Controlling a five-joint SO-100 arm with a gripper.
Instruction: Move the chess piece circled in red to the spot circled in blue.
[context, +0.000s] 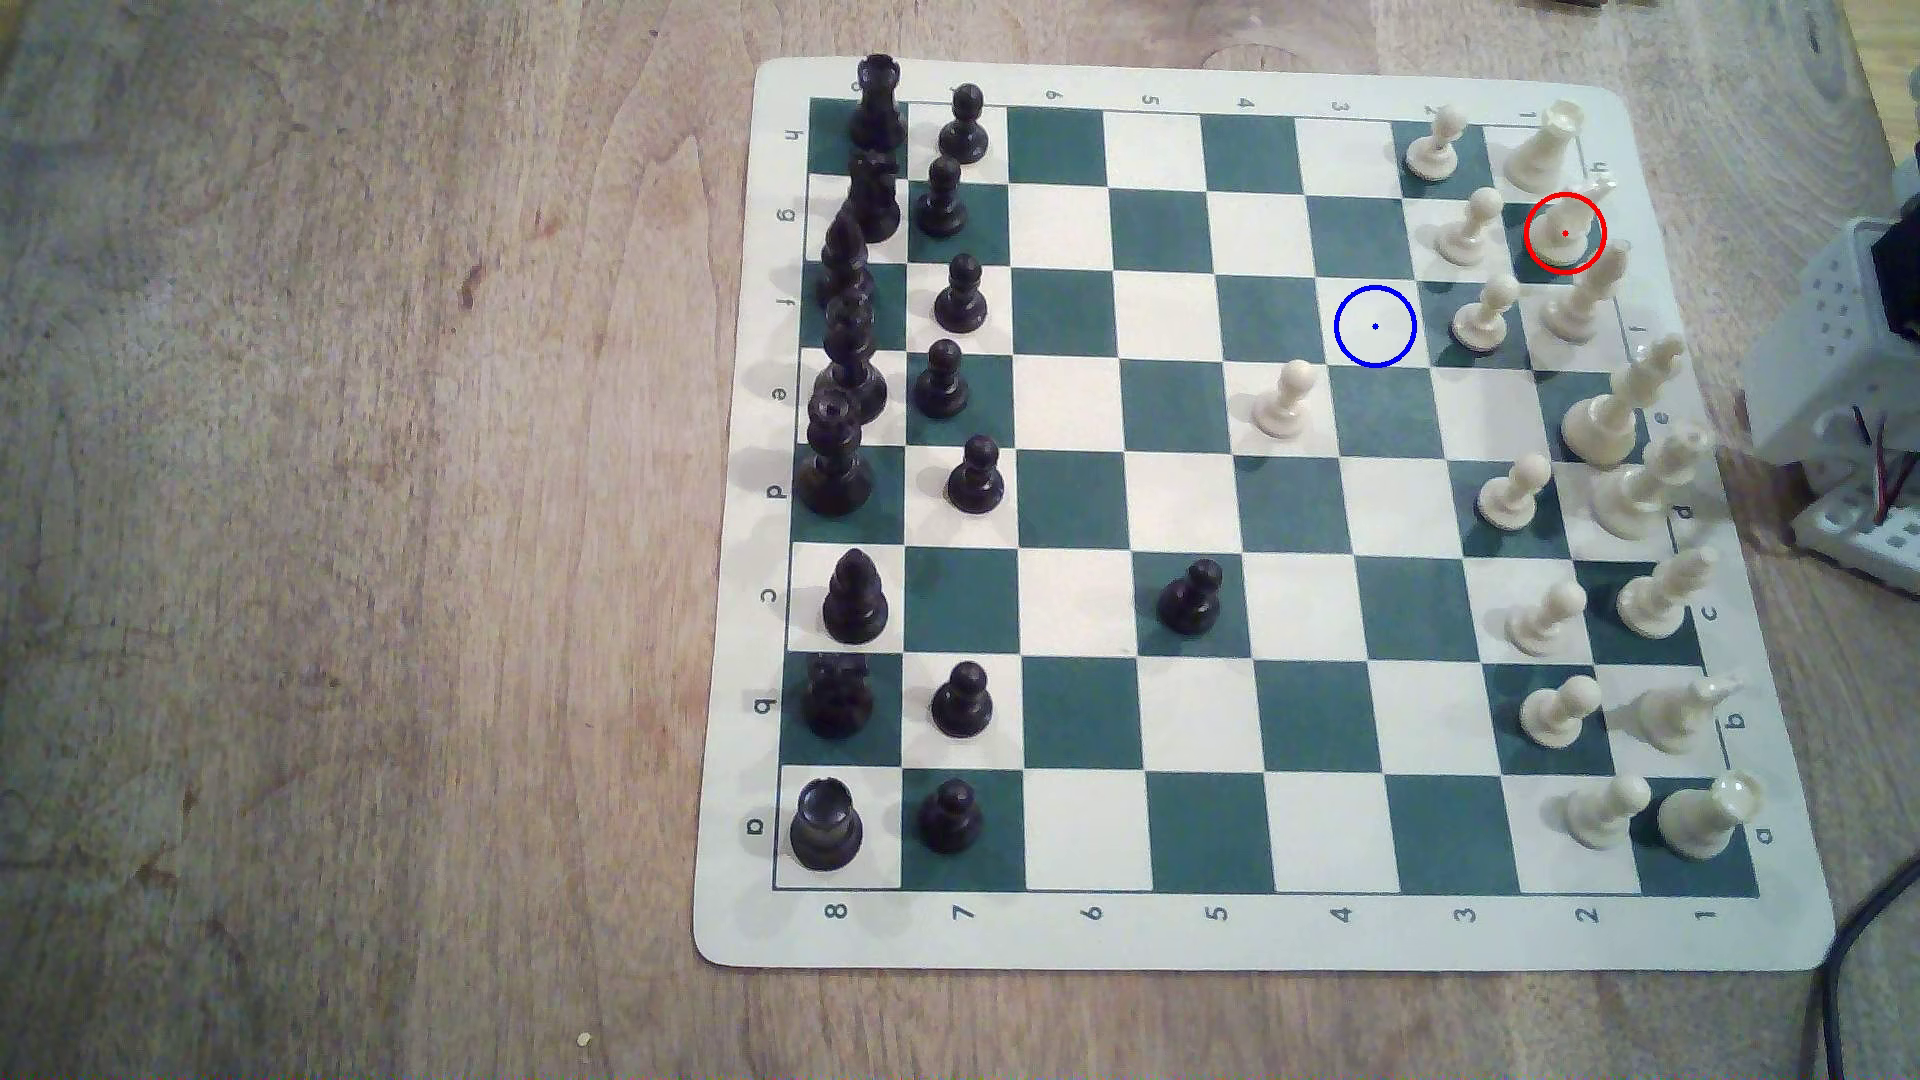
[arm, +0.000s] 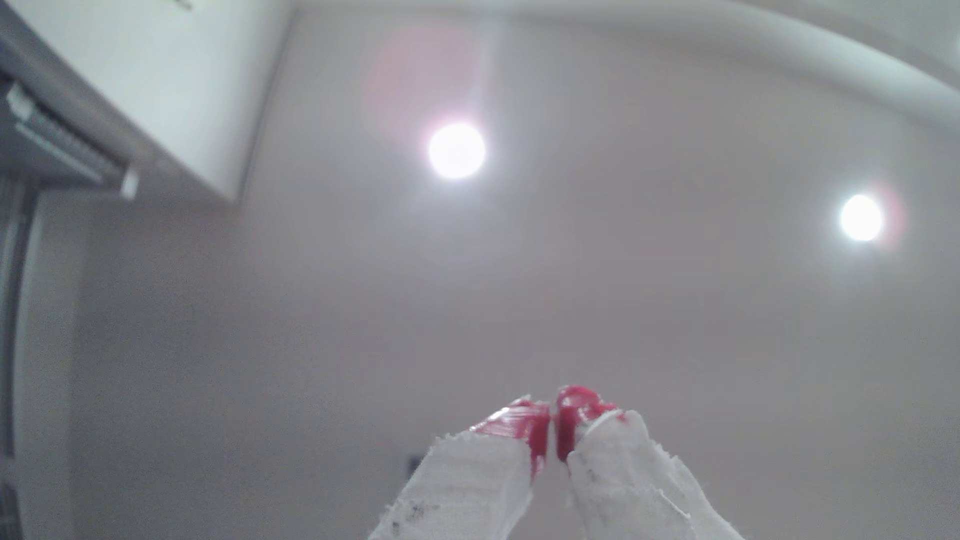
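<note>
The cream-white knight (context: 1569, 223), ringed in red, stands on a dark green square near the far right corner of the green-and-cream board (context: 1070, 935) in the exterior view. The blue-ringed spot (context: 1375, 326) is a bare cream square two files toward the exterior view's left and one row nearer. In the wrist view my gripper (arm: 551, 415) points up at a pale ceiling; its white-wrapped fingers (arm: 467, 483) with red tips are pressed together, holding nothing. The arm's white base (context: 1839, 343) sits off the board at the exterior view's right edge.
Cream pawns (context: 1467, 226) stand beside the knight, with a rook (context: 1548, 140) behind and a bishop (context: 1581, 296) in front. A lone cream pawn (context: 1286, 399) stands near the blue spot. Black pieces (context: 852, 343) line the board's left side; one black pawn (context: 1192, 598) stands mid-board.
</note>
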